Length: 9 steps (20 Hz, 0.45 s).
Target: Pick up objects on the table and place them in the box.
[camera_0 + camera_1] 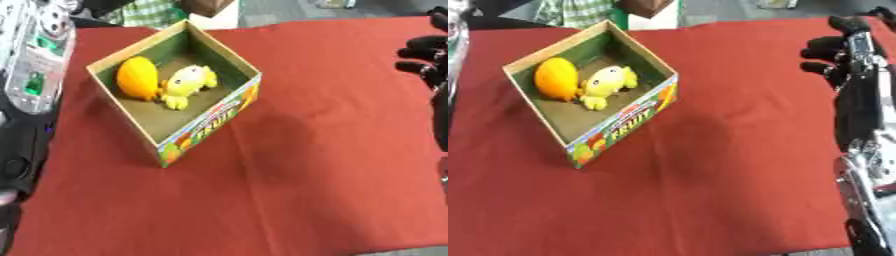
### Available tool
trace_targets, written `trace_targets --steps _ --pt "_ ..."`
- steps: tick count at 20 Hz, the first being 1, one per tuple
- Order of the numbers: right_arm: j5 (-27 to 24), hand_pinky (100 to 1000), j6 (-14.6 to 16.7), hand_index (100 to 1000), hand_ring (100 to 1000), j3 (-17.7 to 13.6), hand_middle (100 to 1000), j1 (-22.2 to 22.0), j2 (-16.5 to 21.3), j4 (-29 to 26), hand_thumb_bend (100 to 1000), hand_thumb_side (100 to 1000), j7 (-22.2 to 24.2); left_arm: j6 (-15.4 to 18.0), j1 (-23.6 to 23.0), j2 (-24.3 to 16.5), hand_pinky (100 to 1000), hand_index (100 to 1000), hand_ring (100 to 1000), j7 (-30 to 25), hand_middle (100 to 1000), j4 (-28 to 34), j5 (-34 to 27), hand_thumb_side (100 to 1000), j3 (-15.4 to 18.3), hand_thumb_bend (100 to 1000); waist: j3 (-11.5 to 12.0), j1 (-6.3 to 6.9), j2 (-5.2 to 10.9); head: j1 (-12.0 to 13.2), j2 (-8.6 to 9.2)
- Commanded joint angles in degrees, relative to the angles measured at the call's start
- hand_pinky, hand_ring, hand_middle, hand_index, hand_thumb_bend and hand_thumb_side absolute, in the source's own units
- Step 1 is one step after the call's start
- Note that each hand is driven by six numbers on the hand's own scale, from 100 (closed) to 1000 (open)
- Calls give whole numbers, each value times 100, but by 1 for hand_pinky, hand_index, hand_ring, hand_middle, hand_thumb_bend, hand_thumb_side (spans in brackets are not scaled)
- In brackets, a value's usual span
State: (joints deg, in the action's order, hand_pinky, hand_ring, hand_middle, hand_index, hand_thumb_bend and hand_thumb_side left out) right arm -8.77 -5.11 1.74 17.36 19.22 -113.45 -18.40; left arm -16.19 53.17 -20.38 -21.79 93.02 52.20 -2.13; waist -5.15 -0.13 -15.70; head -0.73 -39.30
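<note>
In the left eye view the cardboard box (179, 87) sits upper left on the red surface (306, 165), holding an orange ball (137, 78) and a soft-looking yellow toy (186, 84), touching; both probably light, the toy squashy, best gripped round its body. In the right eye view the right robot hand (843, 52), upper right, curls around nothing, well apart from the box. The left robot hand shows at the left edge of the left eye view.

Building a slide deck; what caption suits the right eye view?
Orange fruit and yellow toy lie in the box on red cloth; right hand hovers, fingers curled.
</note>
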Motion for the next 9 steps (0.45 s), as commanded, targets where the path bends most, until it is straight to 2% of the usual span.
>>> trace_targets --steps 1,2,3,4,6,9 --pt "-6 672 26 852 679 -76 599 67 64 -115 100 867 -46 8 -45 -255 736 947 840 269 838 505 -266 973 382 153 18 -10 123 -37 -29" --pt "-5 672 34 852 680 -81 600 74 68 -115 100 869 -53 38 -117 -287 725 937 828 350 822 637 -347 968 471 100 31 -12 122 -46 -29" --pt "-4 672 41 852 680 -85 601 80 72 -115 100 869 -61 75 -199 -317 723 936 826 430 821 766 -427 968 542 100 41 -14 121 -51 -30" --pt "-4 673 53 853 683 -91 603 91 80 -115 100 873 -72 108 -307 -341 705 928 810 514 811 903 -511 923 589 100 53 -16 119 -57 -32" --pt "-7 672 95 852 684 -106 605 116 99 -115 100 877 -105 135 -560 -368 698 919 801 683 802 1178 -680 893 636 100 77 -20 114 -49 -41" --pt "-23 673 205 853 688 -118 609 151 119 -115 100 884 -154 66 -979 -343 662 898 768 944 778 1603 -941 864 704 100 111 -30 101 12 -42"
